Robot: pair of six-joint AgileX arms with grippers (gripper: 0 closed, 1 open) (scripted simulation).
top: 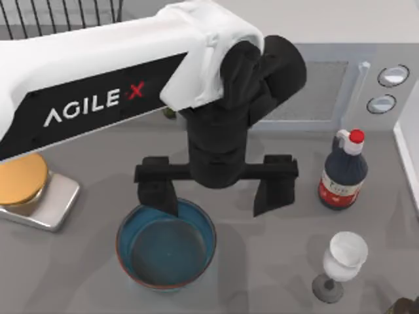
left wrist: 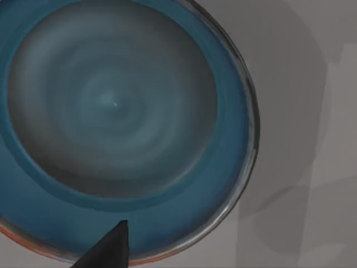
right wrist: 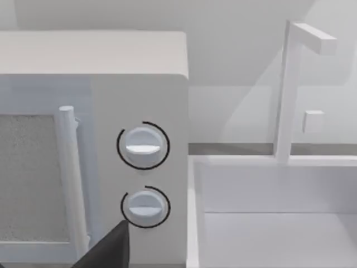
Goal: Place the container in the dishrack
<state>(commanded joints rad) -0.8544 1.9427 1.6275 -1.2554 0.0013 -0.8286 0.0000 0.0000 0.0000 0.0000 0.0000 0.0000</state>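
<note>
The grey counter (top: 78,275) is carrying everything, and the job is sitting at its early stage: the container has not left the surface yet, so the grasp, the lift, the carry and the set-down are all lying ahead. Along the back edge the white microwave (top: 327,85) is standing toward the right, and in the back left corner the black bars of the dishrack (top: 59,16) are peeking out behind the AgileX left arm (top: 98,85), which is reaching in from the left side across the middle. Its left gripper (top: 216,193) is hanging spread wide over the near part of the counter, one finger (top: 157,193) dipping at the back rim of the container (top: 166,243) and the other standing outside it to the right, nothing clamped between them; I judge it to be lining up for a pinch on that rim. The container, a wide blue bowl with a reddish-brown rim, is resting upright near the front edge, left of centre, well apart from the rack. At the left edge the gold-lidded jar (top: 23,186) is sitting on its silver base. Toward the right edge the dark sauce bottle (top: 342,171) is standing, with the small white goblet (top: 342,261) nearer the front. The right wrist view is facing the microwave's knobs; whether that right gripper (right wrist: 106,248) is clenched or released, I cannot tell.
</note>
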